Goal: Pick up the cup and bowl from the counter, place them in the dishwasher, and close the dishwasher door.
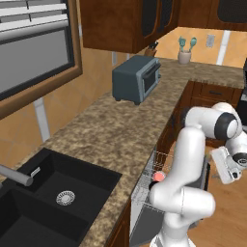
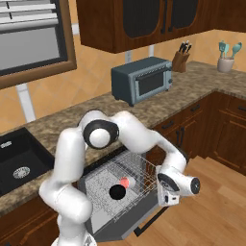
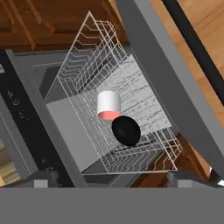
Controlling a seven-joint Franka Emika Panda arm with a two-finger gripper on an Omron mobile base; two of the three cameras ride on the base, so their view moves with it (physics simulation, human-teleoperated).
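The dishwasher door (image 2: 115, 226) is seen folded down, the white rack (image 2: 122, 178) drawn out over it. Both the cup (image 3: 108, 105) and the bowl (image 3: 126, 130) are lodged in that rack, touching. The gripper (image 2: 169, 198) is held wide and empty. The door is best caught from beneath its outer edge and swung up evenly.

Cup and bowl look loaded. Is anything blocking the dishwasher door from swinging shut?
Yes. The white wire rack is pulled out over the open dishwasher door, with the cup and bowl sitting in it. The open gripper hovers beside the rack's outer end.
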